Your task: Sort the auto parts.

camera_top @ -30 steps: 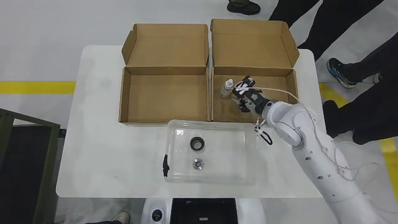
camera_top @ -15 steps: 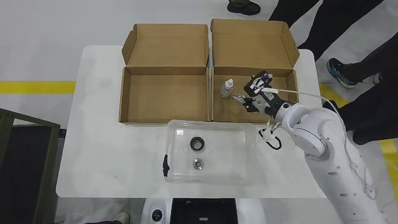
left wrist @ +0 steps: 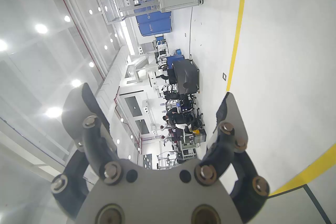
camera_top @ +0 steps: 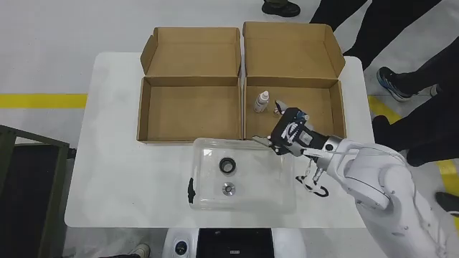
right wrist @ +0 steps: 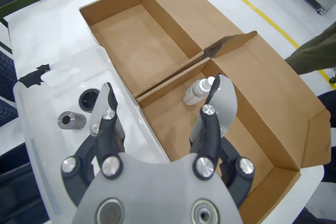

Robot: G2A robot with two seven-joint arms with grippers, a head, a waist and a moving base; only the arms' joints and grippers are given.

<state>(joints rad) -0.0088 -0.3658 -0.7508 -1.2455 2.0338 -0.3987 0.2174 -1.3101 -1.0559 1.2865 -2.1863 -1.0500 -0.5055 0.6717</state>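
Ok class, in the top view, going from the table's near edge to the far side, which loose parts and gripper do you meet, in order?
Cylinder → ring → right gripper → bottle.

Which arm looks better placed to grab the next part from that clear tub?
Likely the right. The right claw hangs open at the clear tub's edge, near the black ring and metal cylinder inside. The left claw points out into the hall, away from the table.

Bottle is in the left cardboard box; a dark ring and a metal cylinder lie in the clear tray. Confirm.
Wrong box: top view shows the bottle in the right cardboard box; the dark ring and metal cylinder do lie in the clear tray.
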